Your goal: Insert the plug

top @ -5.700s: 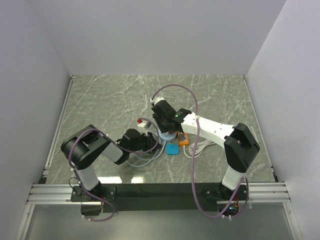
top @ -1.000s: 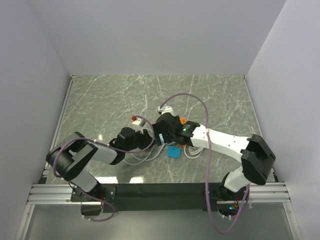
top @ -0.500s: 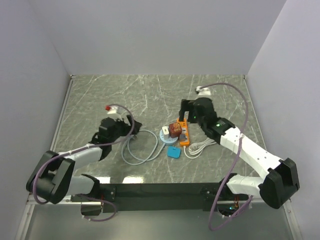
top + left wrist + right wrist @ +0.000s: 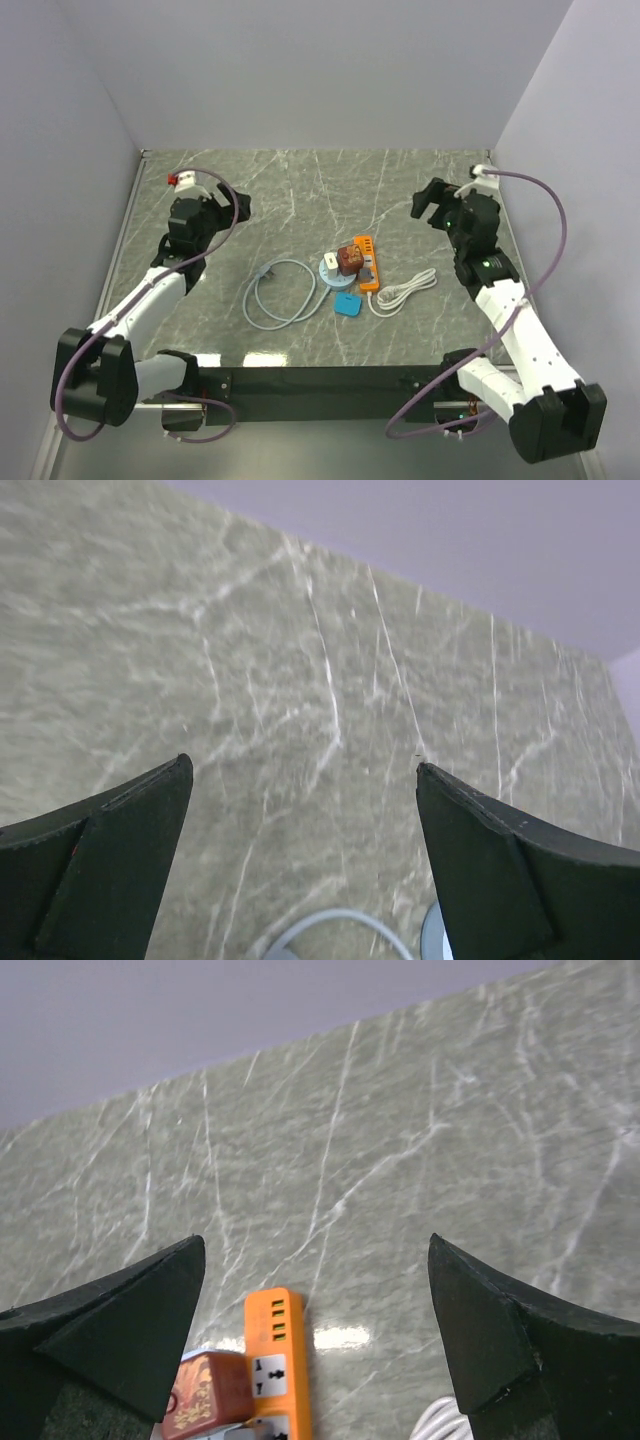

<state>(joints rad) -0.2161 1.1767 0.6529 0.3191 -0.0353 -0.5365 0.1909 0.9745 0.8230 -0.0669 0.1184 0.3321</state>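
1. Withdrawing from centre, left hand point(image 4: 302, 768) and right hand point(image 4: 315, 1245) now gape wide, empty.
2. Reddish-brown boxy plug point(image 4: 348, 259) rests against orange plastic power strip point(image 4: 368, 262) on the marbled desk point(image 4: 300, 190); insertion likely complete.

Robot lab test cell. Plain pale walls point(image 4: 300, 70) box in marble-look table point(image 4: 420, 190) on left, far, right. Aluminium rail point(image 4: 105, 385) along near edge; left arm point(image 4: 140, 300), right arm point(image 4: 520, 320) bolted there.
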